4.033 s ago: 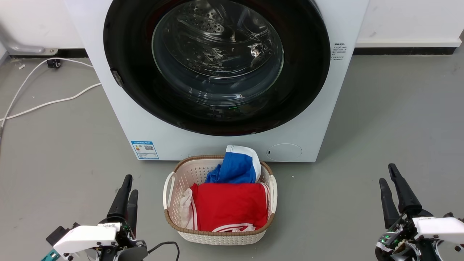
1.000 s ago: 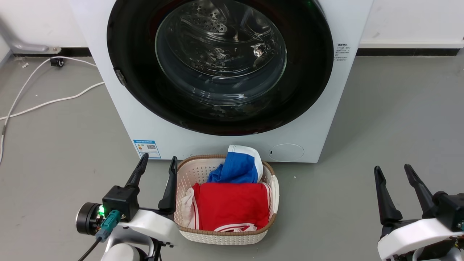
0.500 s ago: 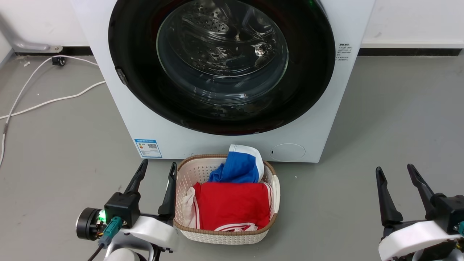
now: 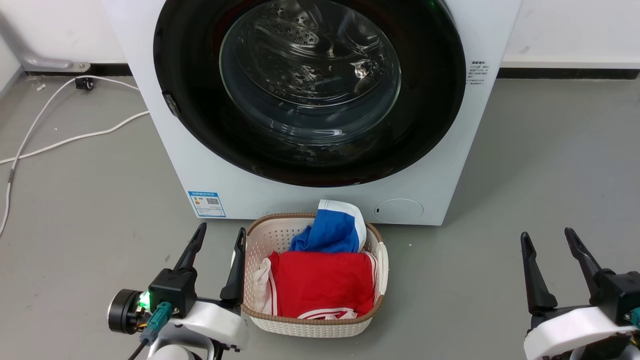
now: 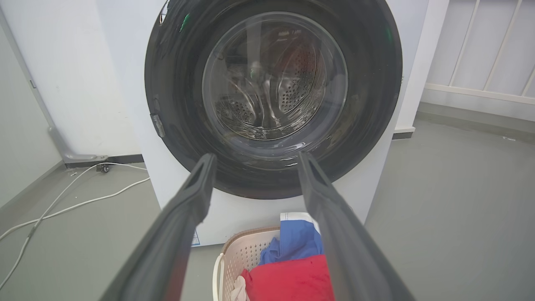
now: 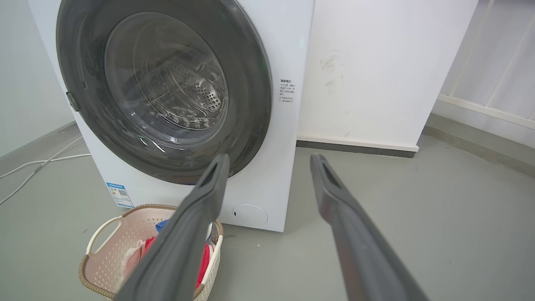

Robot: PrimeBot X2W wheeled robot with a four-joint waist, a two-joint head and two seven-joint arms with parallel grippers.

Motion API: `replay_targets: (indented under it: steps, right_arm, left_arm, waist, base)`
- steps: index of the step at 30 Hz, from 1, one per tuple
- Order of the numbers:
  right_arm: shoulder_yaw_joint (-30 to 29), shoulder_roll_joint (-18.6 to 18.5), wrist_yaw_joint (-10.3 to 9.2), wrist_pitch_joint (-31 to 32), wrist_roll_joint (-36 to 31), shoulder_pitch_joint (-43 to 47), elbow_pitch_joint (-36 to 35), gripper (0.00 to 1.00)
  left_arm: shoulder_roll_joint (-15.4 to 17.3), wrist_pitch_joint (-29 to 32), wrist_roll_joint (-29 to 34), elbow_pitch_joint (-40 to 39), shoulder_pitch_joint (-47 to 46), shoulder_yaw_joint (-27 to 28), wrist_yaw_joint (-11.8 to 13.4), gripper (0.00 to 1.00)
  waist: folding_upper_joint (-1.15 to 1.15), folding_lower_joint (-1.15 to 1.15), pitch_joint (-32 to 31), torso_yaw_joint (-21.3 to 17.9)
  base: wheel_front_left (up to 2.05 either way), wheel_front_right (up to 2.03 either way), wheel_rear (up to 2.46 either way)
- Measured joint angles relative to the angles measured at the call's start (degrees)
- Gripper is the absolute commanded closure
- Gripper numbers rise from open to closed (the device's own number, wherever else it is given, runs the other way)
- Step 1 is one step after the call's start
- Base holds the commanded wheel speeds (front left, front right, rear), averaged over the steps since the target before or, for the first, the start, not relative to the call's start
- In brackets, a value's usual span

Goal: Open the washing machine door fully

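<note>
The white washing machine [image 4: 320,202] stands ahead of me on the floor. Its washing machine door [image 4: 425,120], a large glossy black disc with a clear glass bowl, lies shut flat against the front; a small latch tab [image 4: 171,105] shows on its left rim. The door [image 5: 175,104] also faces my left wrist camera, and the door [image 6: 250,92] is seen at an angle from the right wrist. My left gripper [image 4: 220,232] is open, low beside the basket's left rim. My right gripper [image 4: 547,235] is open at the lower right, well away from the machine.
A cream laundry basket [image 4: 260,232] with red and blue clothes [image 4: 320,285] sits on the floor directly before the machine. White cables [image 4: 75,137] trail across the grey floor at left. A white wall [image 6: 376,71] stands right of the machine.
Both grippers have turned since four seconds ago, and the left one has moved up beside the basket. The camera has drifted slightly, shifting the whole picture rightward. The door stays shut.
</note>
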Motion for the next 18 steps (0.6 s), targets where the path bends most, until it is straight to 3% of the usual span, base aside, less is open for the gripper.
replay_targets:
  steps: [4,6,7,15,18]
  right_arm:
    - [-0.01,0.01,-0.01,-0.12,0.71,-0.01,0.56,0.0]
    - [0.03,0.01,-0.01,-0.12,1.24,-0.01,0.83,0.7]
    - [0.0,0.01,0.0,-0.12,1.66,-0.03,0.99,1.0]
    - [0.66,0.01,-0.01,-0.02,4.3,-0.27,1.94,1.0]
    - [0.25,0.05,-0.01,0.43,9.43,-0.32,2.64,1.0]
  left_arm:
    - [-0.37,0.0,-0.09,0.15,0.0,0.51,-0.23,0.0]
    - [-0.58,0.0,-0.1,0.15,0.03,0.78,-0.38,0.0]
    - [-0.67,0.0,-0.1,0.15,0.05,0.86,-0.52,0.0]
    - [-1.24,0.0,0.0,0.14,0.07,1.67,-0.8,0.0]
    - [-1.49,0.0,-0.03,-0.02,0.07,2.19,-0.87,0.0]
  waist:
    - [0.0,0.0,-0.03,0.02]
    - [0.0,0.0,-0.03,0.03]
    - [0.0,0.0,0.0,0.03]
    - [0.0,0.0,0.13,-0.09]
    - [0.0,0.0,0.14,-0.26]
  base:
    - [0.0,0.0,0.0]
    - [0.0,0.0,0.0]
    - [0.0,0.0,0.0]
    - [0.0,0.0,0.0]
    - [0.0,0.0,0.0]
